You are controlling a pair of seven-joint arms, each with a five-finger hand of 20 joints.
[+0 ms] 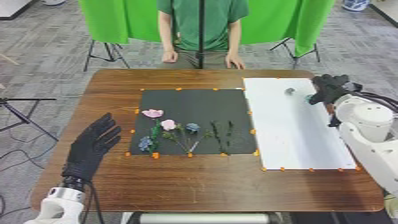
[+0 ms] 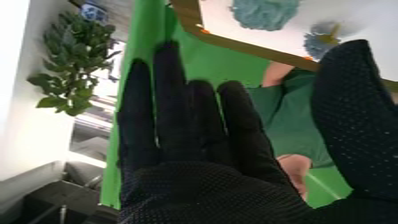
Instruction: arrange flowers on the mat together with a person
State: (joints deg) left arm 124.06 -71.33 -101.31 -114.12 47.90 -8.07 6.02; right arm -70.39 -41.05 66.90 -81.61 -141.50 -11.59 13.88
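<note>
Fingers are straight and released: the left hand (image 1: pixel 87 149) is left of the black mat (image 1: pixel 182 102), which bears a pink flower (image 1: pixel 153 113); the right hand (image 1: pixel 330 90) is well to its right.

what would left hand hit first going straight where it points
Nothing, it seems: the left hand would pass above the mat and over the table's far edge, though depth is unclear.
</note>
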